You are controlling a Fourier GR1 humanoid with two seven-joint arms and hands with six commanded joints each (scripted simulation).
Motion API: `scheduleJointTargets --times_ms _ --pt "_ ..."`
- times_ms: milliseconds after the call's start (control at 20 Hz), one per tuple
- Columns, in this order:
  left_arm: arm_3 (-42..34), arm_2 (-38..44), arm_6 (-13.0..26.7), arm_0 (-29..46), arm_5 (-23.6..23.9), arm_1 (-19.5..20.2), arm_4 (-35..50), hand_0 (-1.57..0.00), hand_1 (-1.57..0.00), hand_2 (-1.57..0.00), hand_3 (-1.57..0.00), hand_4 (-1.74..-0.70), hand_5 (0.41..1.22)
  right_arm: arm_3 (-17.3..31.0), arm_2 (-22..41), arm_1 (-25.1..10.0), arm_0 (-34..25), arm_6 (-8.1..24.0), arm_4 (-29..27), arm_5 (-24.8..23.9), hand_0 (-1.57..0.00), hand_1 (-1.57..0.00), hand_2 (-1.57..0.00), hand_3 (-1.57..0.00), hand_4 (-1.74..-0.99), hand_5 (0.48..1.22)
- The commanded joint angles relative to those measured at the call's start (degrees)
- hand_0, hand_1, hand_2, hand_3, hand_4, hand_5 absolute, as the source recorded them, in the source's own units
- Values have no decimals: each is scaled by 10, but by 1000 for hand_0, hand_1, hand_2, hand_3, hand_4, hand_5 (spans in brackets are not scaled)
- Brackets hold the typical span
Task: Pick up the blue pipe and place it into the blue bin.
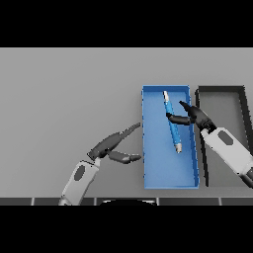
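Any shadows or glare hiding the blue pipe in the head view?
Head view: flat, even light and no glare; the slim blue pipe with pale tips shows clearly inside the blue rectangular bin, crossed only by the right hand.

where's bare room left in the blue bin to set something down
The near end of the blue bin, below the blue pipe, is bare, as is its left strip beside the pipe. The far right part is crowded by the pipe and the right robot hand.

white-grey arms, dark hands (slim fingers)
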Motion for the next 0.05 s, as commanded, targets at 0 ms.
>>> scheduleJointTargets --times_ms 0 --pt "1 -4 -15 4 0 -1 -2 1 1 1 1 -885 431 3 -3 3 -1 1 -6 4 -6 -5 -5 -3 -1022 643"
